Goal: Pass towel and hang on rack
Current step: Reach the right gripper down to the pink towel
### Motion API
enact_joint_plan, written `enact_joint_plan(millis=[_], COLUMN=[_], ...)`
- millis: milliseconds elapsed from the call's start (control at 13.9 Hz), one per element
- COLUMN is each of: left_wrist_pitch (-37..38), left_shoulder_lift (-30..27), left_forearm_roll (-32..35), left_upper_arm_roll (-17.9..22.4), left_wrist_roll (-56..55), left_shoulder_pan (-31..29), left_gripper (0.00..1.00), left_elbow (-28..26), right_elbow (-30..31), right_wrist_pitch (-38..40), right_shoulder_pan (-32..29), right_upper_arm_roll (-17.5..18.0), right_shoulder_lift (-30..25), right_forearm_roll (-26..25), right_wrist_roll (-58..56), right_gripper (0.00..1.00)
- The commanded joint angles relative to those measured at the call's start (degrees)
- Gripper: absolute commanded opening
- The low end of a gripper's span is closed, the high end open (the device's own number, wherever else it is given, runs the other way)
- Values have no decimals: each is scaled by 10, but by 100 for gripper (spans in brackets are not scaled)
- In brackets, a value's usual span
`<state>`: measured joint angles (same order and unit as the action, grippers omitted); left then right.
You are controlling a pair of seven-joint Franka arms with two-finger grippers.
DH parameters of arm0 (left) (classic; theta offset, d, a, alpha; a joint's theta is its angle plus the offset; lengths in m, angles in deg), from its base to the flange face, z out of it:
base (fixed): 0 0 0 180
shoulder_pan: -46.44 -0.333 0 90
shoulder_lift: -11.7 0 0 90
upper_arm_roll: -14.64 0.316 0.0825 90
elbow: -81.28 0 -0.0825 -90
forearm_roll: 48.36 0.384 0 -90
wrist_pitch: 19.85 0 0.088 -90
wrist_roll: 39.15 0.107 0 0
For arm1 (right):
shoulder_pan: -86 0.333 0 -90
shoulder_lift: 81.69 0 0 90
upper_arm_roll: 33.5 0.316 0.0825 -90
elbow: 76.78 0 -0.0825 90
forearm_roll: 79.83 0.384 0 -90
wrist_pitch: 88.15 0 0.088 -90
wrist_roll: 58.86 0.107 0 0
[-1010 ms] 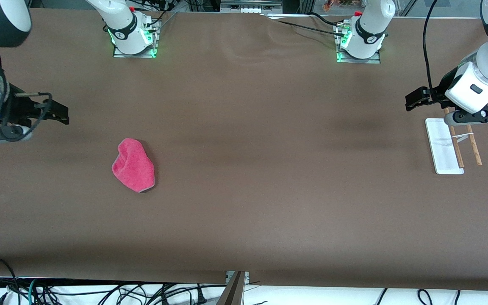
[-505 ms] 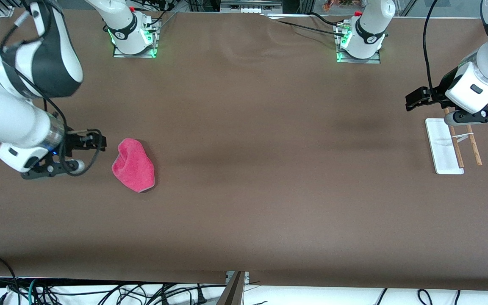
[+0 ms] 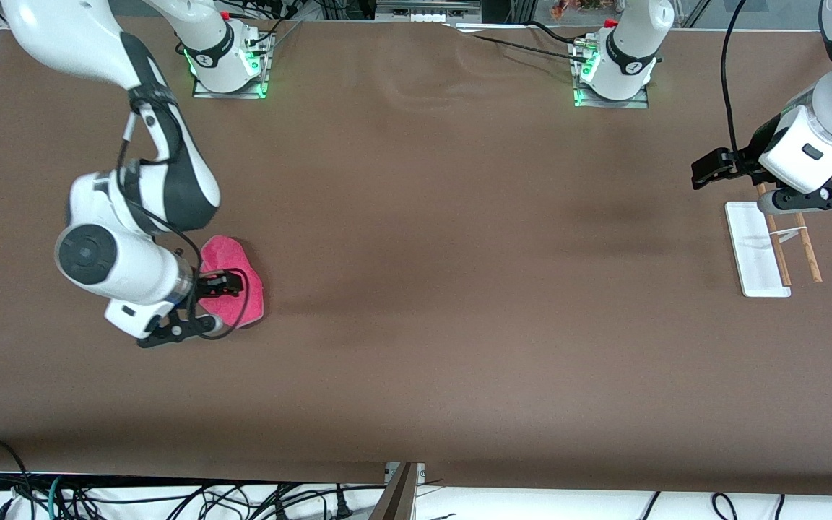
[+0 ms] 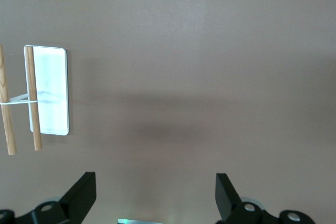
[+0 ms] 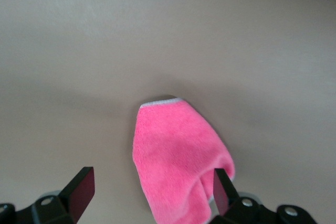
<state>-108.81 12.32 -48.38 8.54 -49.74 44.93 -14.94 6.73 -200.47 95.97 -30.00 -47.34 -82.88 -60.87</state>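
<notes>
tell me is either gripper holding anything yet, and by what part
Nothing is held. The right gripper is open over the towel, which lies flat on the table. The left gripper waits open by the rack.

Both claws, right [image 3: 224, 283] and left [image 3: 708, 172], wide apart

Towel [image 3: 248, 287] bright pink, thin grey trim. Rack [image 3: 754, 253] white base, brown wooden rods. Table [image 3: 423, 289] plain brown.
</notes>
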Motion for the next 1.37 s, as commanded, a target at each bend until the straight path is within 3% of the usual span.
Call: enact_joint_plan(millis=[0,721,793,938,1154,1298], left_wrist_pitch=[7,7,7,7,6,6], left_shoulder_lift=[3,2,2,3,3,3], left_forearm_roll=[-6,-6,-6,-6,-6,-6], left_upper_arm_roll=[-1,-1,-1,-1,-1,-1], left_wrist_roll=[-2,-2,-2,-2,-2,-2], left_shoulder_pan=[-3,-3,-3,-3,-3,-3], left_gripper=[100,100,100,100,100,100], left_elbow=[8,9,9,9,9,9], right_elbow=[-4,0,0,0,-1,-4], right_wrist_pitch=[-13,-103,-103,-101,-100,-92], right_shoulder_pan=[4,16,19,20,22,24], right_upper_arm_roll=[-2,-2,-2,-2,-2,-2], right_shoulder_lift=[26,121,122,121,121,116], right_forearm_roll=[3,3,2,2,1,1], right_wrist_roll=[1,1,1,0,-3,-4], right_gripper=[100,99,92,43,2,0])
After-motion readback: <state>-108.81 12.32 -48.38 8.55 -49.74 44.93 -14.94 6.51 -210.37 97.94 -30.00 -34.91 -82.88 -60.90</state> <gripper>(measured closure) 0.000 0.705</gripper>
